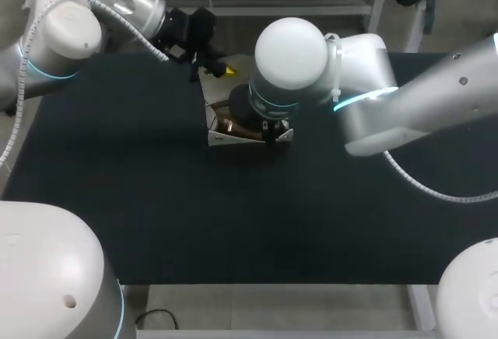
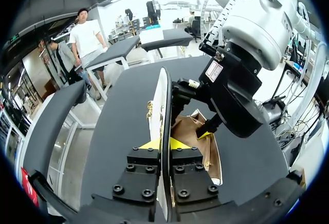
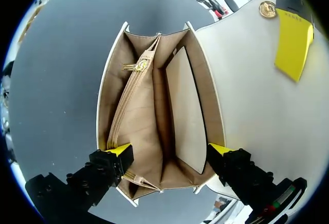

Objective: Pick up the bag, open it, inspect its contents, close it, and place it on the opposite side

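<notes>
Bag [image 1: 229, 129]: white outside, tan lining, standing on the black table [image 1: 117, 191] near its middle and towards the far edge, mouth open upward.
Bag and right gripper: the right wrist view looks straight down into the open mouth [image 3: 154, 121], which lies between the two fingers; the head view shows the bag mostly under the right wrist.
Right gripper [image 3: 169, 151]: spread wide across the mouth, one yellow tip over the lining at one long wall, the other at the wall on the flap side; whether the tips press on the walls cannot be told.
Flap [image 3: 257, 95]: white, folded back from the mouth and held up; in the left wrist view it shows edge-on [image 2: 163, 95], running ahead from between the fingers.
Left gripper [image 2: 163, 144]: closed narrow on the flap's edge, one yellow tip on each face; in the head view it sits at the far side of the bag [image 1: 212, 67].
Left finger [image 3: 293, 44]: seen from the right wrist as a yellow pad lying on the flap, just beside a round gold clasp [image 3: 267, 9].
Inside the bag: a zipped middle pocket with a gold pull [image 3: 134, 66] and a pale flat divider [image 3: 185, 111] beside it.
Right arm [image 1: 373, 98]: comes in from the right, its wrist bent down over the bag.
</notes>
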`<action>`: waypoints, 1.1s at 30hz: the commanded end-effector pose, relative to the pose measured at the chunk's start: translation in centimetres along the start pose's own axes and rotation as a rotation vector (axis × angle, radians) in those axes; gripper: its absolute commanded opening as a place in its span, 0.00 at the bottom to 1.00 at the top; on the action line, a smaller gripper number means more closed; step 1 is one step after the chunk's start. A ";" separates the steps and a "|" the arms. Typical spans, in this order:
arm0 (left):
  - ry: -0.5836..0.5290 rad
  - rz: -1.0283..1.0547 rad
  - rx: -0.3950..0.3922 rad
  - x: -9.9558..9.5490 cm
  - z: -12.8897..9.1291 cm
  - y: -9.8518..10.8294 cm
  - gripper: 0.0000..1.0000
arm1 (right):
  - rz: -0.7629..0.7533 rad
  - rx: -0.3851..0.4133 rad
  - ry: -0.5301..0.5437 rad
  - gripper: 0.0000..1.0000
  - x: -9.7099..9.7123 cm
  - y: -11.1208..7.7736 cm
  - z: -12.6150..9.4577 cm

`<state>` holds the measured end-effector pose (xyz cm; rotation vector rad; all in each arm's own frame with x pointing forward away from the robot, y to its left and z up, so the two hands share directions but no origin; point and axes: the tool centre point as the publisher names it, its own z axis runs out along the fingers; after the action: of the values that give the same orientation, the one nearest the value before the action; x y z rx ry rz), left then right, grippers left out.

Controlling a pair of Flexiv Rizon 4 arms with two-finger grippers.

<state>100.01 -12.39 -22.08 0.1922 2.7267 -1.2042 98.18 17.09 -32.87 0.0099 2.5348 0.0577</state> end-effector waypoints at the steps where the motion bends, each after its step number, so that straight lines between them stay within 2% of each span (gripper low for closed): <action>1: 0.000 0.001 0.003 0.0 -0.1 0.1 0.00 | -0.001 0.001 -0.002 1.00 0.2 0.0 1.1; 6: -0.001 0.004 0.001 0.1 -0.1 0.1 0.00 | 0.005 -0.001 -0.008 1.00 0.1 0.0 0.9; 9: -0.008 0.010 -0.009 0.2 -0.1 0.0 0.00 | 0.042 -0.005 -0.045 0.98 -0.4 -0.2 -0.1; 10: -0.009 0.012 -0.011 0.3 -0.2 -0.1 0.00 | 0.054 -0.007 -0.059 0.45 -0.6 -0.3 -0.6; 11: -0.012 0.014 -0.014 0.3 -0.2 -0.2 0.00 | 0.063 -0.011 -0.073 0.28 -0.8 -0.4 -1.1; 12: -0.015 0.016 -0.017 0.4 -0.2 -0.2 0.00 | 0.069 -0.013 -0.085 0.17 -0.9 -0.5 -1.5; 15: -0.024 0.020 -0.027 0.5 -0.3 -0.5 0.00 | 0.074 -0.019 -0.124 0.15 -1.3 -0.6 -2.7; 19: -0.033 0.020 -0.039 0.6 -0.4 -0.7 0.00 | 0.072 -0.024 -0.174 0.24 -1.6 -0.6 -4.4; 28: -0.041 0.016 -0.045 1.7 -1.3 -1.7 0.00 | 0.082 -0.059 -0.309 0.17 -1.4 -0.7 -9.4; 33: -0.033 -0.015 -0.046 1.4 -0.6 -0.9 0.00 | 0.076 -0.071 -0.350 0.15 -1.1 -0.6 -10.6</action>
<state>98.13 -12.36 -20.95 0.1499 2.7311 -1.1260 94.26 16.88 -23.81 0.0842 2.2206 0.1506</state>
